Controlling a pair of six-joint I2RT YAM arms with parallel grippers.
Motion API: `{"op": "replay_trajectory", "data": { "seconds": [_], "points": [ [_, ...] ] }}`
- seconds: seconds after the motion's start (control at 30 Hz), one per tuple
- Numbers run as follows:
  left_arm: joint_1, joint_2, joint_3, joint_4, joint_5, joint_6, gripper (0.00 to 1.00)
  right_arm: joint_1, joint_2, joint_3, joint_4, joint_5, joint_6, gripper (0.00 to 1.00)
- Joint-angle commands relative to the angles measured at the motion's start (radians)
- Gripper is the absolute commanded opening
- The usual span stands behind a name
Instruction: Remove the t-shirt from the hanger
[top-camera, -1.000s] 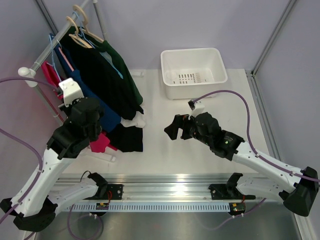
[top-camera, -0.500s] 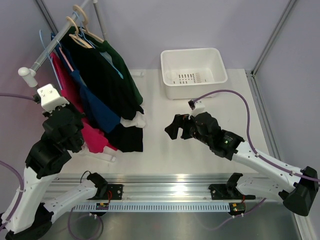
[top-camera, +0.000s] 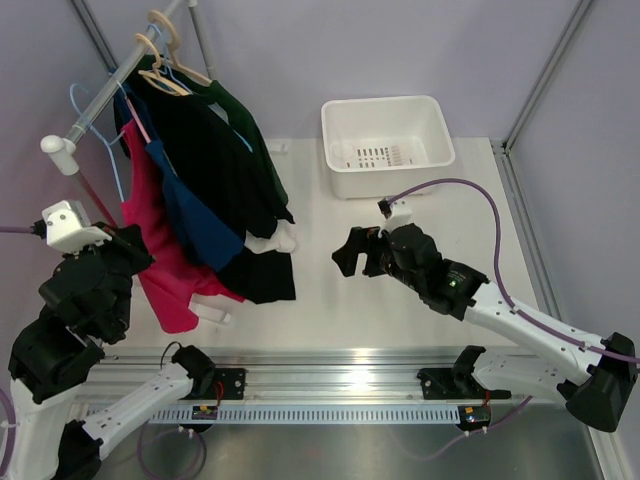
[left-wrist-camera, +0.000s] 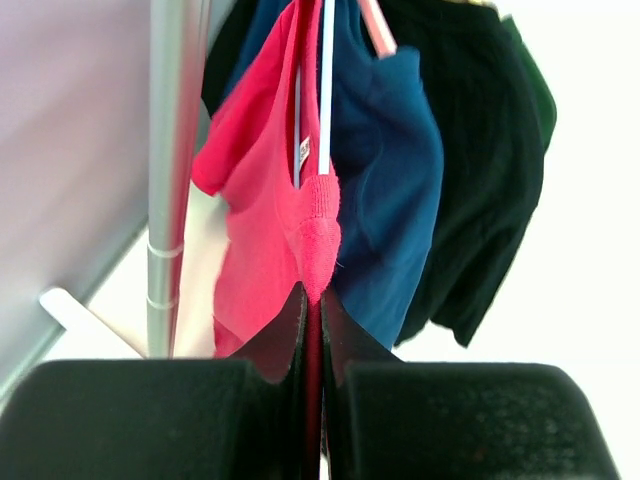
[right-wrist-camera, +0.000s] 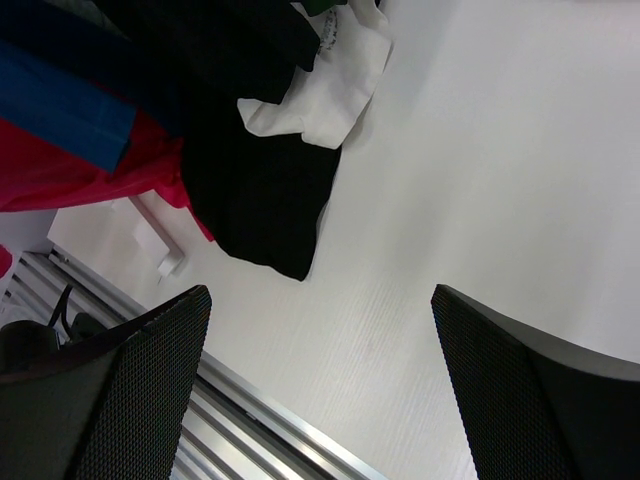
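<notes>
- Firmly pinches a fold of the t-shirt (left-wrist-camera: 265, 220) in the closed left end effector (left-wrist-camera: 312, 300), likely to drag the cloth off the hanger (left-wrist-camera: 326, 80).
- Hangs stretched from the rail (top-camera: 100, 100) at the desk's (top-camera: 400, 300) left side, just beside the navy shirt (top-camera: 200, 220).
- Holds the right end effector (right-wrist-camera: 320, 295) spread wide and empty above the desk, seemingly waiting clear.
- Against a second ago: sits nearer the front and further left, shows far more pink cloth drawn out, leaves the right arm unchanged.
</notes>
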Motion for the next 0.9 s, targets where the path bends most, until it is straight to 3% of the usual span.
{"op": "replay_trajectory", "data": {
  "seconds": [0.0,0.17,0.37,0.57,0.87],
  "points": [
    [-0.001,-0.054,-0.010,-0.035,0.086,-0.086,0.00,0.002,0.000,0.052,-0.021,0.043,-0.032,0.99],
    [-0.001,-0.134,-0.078,-0.040,0.178,-0.119,0.00,0.002,0.013,0.060,-0.033,0.080,-0.043,0.99],
    [0.000,-0.185,-0.112,-0.118,0.178,-0.126,0.00,0.002,0.045,0.074,-0.047,0.102,-0.050,1.00],
    [-0.001,-0.189,-0.142,-0.094,0.356,-0.053,0.00,0.002,0.067,0.086,-0.049,0.089,-0.082,1.00],
    [0.000,-0.154,-0.035,-0.048,0.283,0.094,0.00,0.002,0.062,0.088,-0.050,0.077,-0.093,1.00]
  ]
}}
